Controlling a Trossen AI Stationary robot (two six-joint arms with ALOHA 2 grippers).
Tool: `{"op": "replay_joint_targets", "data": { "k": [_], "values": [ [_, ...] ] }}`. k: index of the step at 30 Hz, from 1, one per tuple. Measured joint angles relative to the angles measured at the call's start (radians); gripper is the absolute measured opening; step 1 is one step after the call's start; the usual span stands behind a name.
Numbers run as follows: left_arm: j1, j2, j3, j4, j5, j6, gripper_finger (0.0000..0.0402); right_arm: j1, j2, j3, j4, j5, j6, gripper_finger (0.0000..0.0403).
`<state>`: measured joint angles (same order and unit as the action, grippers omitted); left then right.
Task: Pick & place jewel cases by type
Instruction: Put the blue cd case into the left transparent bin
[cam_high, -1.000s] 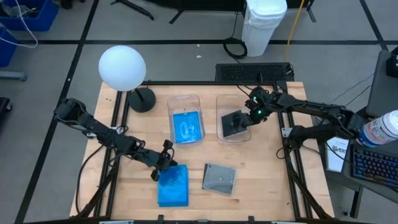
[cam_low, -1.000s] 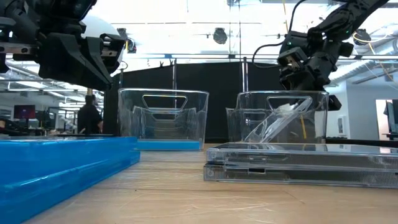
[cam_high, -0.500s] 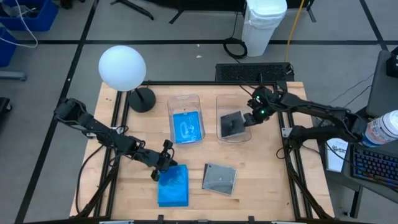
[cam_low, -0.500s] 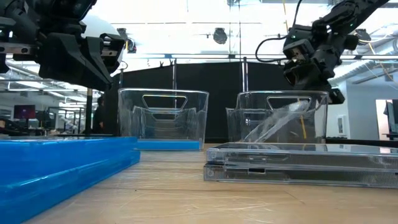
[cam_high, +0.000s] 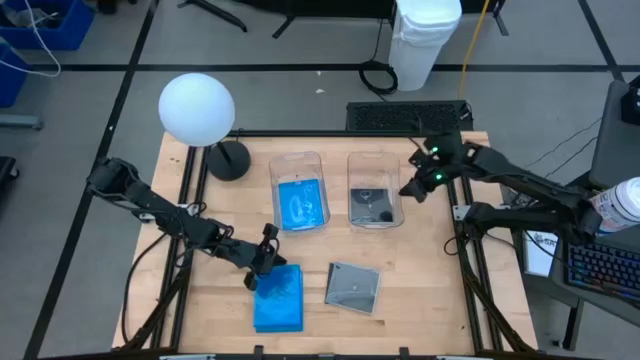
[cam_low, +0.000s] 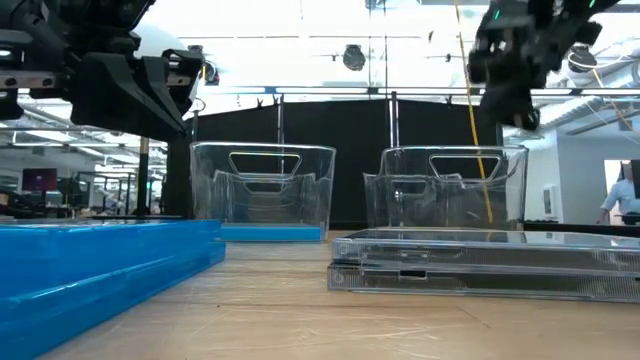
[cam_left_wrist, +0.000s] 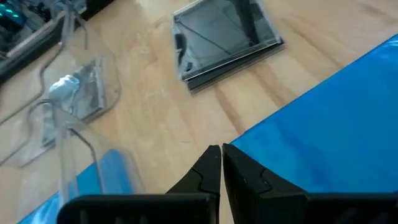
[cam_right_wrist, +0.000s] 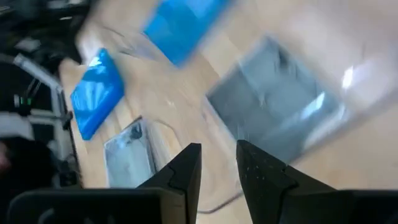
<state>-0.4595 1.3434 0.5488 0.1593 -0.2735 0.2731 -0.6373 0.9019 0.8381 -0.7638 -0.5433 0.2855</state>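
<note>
grey jewel case in right tub | lamp behind

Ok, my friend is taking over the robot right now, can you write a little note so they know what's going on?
Left end effector: shut, empty, at the near blue case stack's top edge.
Right end effector: open, empty, by the right tub's right side.
Done: a blue case lies in the left tub; a grey case lies flat in the right tub.
Left: the blue stack and the grey cases on the table's near part, each to go to its matching tub.
</note>
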Motion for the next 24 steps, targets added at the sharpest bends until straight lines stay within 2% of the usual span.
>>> {"op": "replay_joint_targets", "data": {
  "k": [2,6,9,12,15,19,24],
  "values": [
    [0.0,0.0,0.0,0.003,-0.026,0.021,0.0026,0.015,-0.048,0.044,0.01,0.048,-0.114,0.009],
    [0.0,-0.013,0.0,0.026,-0.116,0.113,0.0026,0.064,-0.17,0.093,0.118,0.217,-0.328,0.0075],
    [0.0,-0.068,0.032,-0.022,-0.196,0.153,0.0026,0.092,-0.262,0.094,0.25,0.232,-0.466,0.0057],
    [0.004,-0.168,0.093,-0.149,-0.22,0.201,0.0025,0.113,-0.311,0.096,0.328,0.227,-0.538,0.0036],
    [0.035,-0.28,0.171,-0.288,-0.141,0.256,0.0011,0.124,-0.32,0.095,0.335,0.229,-0.534,0.0018],
    [0.157,-0.419,0.255,-0.394,-0.009,0.294,0.0006,0.142,-0.306,0.047,0.364,0.227,-0.534,0.0003],
    [0.397,-0.553,0.229,-0.388,0.394,0.242,0.0004,0.217,-0.288,-0.16,0.612,0.222,-0.52,0.0001]
  ]
}}
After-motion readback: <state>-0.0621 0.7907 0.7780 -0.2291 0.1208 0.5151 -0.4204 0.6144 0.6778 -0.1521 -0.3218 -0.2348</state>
